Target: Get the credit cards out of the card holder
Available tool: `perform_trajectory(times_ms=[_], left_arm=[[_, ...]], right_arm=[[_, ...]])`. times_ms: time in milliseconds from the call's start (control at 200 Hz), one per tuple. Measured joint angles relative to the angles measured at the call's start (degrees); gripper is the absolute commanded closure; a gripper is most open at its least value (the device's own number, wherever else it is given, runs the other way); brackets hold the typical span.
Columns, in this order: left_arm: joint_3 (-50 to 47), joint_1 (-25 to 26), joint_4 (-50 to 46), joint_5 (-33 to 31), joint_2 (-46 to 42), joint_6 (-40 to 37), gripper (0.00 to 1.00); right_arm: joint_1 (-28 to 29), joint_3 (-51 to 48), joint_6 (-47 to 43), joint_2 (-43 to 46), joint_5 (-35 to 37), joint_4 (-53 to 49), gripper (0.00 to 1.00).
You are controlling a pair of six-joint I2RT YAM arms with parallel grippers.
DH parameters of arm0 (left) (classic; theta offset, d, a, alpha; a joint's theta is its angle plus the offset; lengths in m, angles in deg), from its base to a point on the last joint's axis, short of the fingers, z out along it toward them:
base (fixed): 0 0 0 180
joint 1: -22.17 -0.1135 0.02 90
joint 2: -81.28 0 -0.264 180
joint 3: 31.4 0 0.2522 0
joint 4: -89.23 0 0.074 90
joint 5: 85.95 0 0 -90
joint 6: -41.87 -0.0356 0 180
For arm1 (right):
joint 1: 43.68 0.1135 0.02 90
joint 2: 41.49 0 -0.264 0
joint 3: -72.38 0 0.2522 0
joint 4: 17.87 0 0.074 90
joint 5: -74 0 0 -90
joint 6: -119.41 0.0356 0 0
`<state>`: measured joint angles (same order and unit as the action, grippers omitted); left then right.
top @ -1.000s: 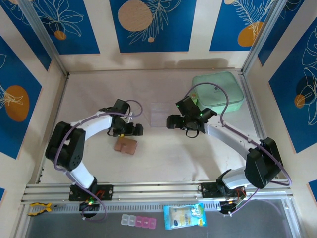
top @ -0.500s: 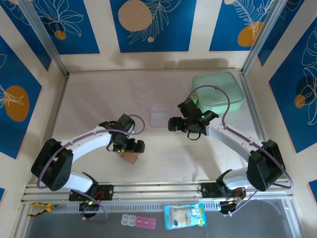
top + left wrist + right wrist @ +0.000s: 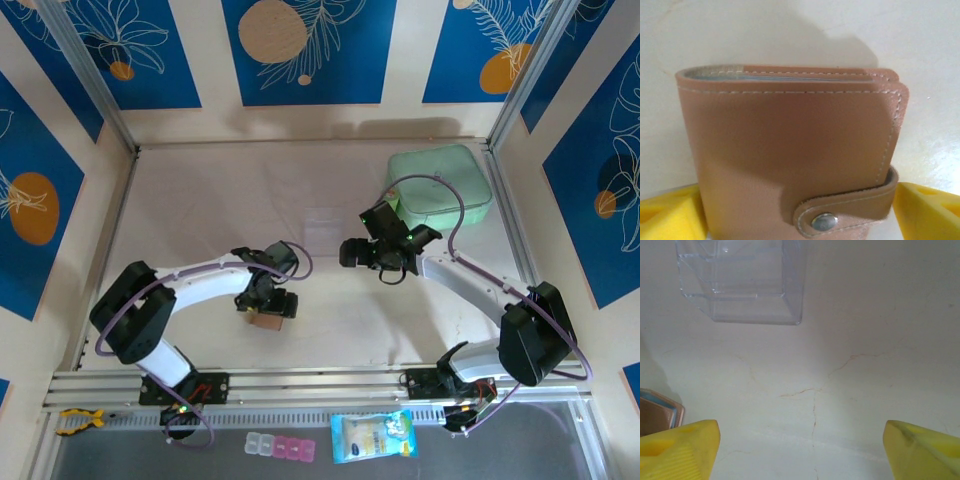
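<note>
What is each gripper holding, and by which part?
Right gripper: open, empty. Left gripper flanks the closed tan leather card holder at its snap-strap end; grip cannot be told.

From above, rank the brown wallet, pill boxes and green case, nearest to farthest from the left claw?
1. Brown wallet, at the left gripper.
2. Pill boxes, front ledge, below it.
3. Green case, far right corner.

L arm (image 3: 195,278), R arm (image 3: 470,280) — white link shells w/ black joint housings, black wrist blocks. Thin purple cables (image 3: 113,318) looped alongside; tiny green LEDs (image 3: 180,408) at wrists. Fingertips (image 3: 670,212) bright yellow, wedge-shaped.
</note>
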<state>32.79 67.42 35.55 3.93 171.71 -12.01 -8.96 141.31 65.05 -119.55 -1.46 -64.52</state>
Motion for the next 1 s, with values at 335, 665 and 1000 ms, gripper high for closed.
perform_trajectory(times_ms=[335,665,1000], left_arm=[[3.3,1.49,-0.44,-0.35,0.81,1.84,0.21],[11.54,1.88,1.88,0.85,7.8,5.77,0.22],[19.28,2.36,3.08,1.53,14.01,8.81,0.2]], right_arm=[[-2.58,-2.21,-0.48,3.23,-0.09,0.81,0.15],[-10.62,-6.36,-2.6,8.0,-4.76,2.71,0.16],[-16.39,-8.22,-5.01,10.03,-10.38,3.65,0.16]])
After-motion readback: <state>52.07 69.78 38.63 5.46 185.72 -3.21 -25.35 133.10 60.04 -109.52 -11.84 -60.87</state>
